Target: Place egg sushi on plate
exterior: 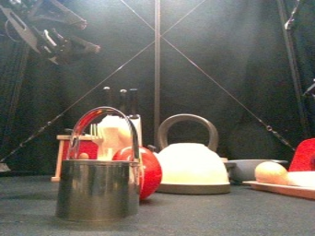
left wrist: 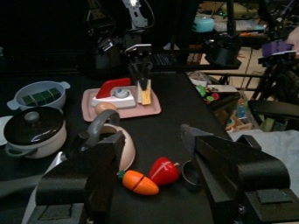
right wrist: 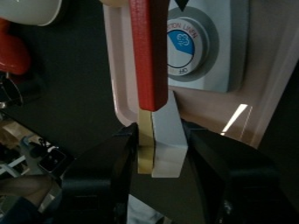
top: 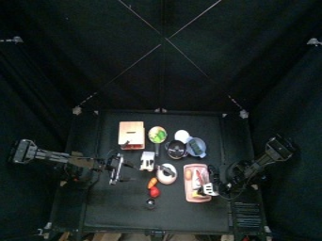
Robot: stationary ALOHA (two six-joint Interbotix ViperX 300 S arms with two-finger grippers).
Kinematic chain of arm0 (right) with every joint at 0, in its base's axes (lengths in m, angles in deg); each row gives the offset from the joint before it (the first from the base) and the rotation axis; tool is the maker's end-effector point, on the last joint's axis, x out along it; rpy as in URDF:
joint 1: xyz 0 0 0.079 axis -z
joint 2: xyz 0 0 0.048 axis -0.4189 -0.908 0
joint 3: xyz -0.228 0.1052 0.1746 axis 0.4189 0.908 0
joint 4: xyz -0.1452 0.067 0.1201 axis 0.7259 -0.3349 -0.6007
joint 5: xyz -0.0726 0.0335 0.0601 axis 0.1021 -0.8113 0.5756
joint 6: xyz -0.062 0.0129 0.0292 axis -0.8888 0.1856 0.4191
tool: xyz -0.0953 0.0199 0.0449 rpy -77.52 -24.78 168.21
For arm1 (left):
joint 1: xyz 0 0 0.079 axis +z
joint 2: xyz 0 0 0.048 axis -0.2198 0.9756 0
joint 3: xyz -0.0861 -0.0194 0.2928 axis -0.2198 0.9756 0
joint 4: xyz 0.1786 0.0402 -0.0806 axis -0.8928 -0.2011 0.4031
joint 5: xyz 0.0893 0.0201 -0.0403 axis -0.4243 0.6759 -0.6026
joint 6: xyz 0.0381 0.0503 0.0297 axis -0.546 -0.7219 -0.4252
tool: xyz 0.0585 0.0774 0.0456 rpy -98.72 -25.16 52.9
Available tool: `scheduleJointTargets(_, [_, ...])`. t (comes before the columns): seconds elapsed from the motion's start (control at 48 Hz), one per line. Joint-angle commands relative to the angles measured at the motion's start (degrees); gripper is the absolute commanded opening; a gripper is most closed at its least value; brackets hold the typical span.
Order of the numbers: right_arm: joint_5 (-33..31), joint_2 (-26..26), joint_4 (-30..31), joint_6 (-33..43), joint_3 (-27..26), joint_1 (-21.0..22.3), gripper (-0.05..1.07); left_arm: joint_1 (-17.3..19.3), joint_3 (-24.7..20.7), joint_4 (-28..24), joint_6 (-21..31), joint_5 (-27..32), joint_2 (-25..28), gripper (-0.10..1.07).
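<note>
Steel pail with wire handle: closest to front camera, well apart from both tools. Egg sushi, yellow slab on white block, toy-like: between tips of right tool, at rim of salmon-pink oblong plate, in line with long red strip. Grip of right tool: cannot tell whether clamped or let go. Left tool: spread wide, empty, above counter, plate well ahead of it. Handling, judged: light, rigid, likely smooth plastic, so prone to slip or tip; best taken across long flat sides, low, near white base. Placement on plate seemingly near done.
</note>
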Motion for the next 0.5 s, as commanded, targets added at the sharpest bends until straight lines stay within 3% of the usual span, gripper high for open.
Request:
scheduleJointTargets(0.0, [0.09, 0.18, -0.79, -0.18, -0.62, -0.09, 0.85, 0.18, -0.70, 0.09, 0.00, -0.26, 0.00, 0.90])
scheduleJointTargets(0.167, [0.09, -0.44, -2.37, -0.62, -0.53, -0.18, 0.93, 0.18, -0.70, 0.09, -0.09, -0.18, 0.09, 0.90])
scheduleJointTargets(0.479, [-0.09, -1.05, -3.60, -0.97, -0.44, -0.35, 0.93, 0.26, -0.62, 0.09, -0.09, -0.18, 0.00, 0.90])
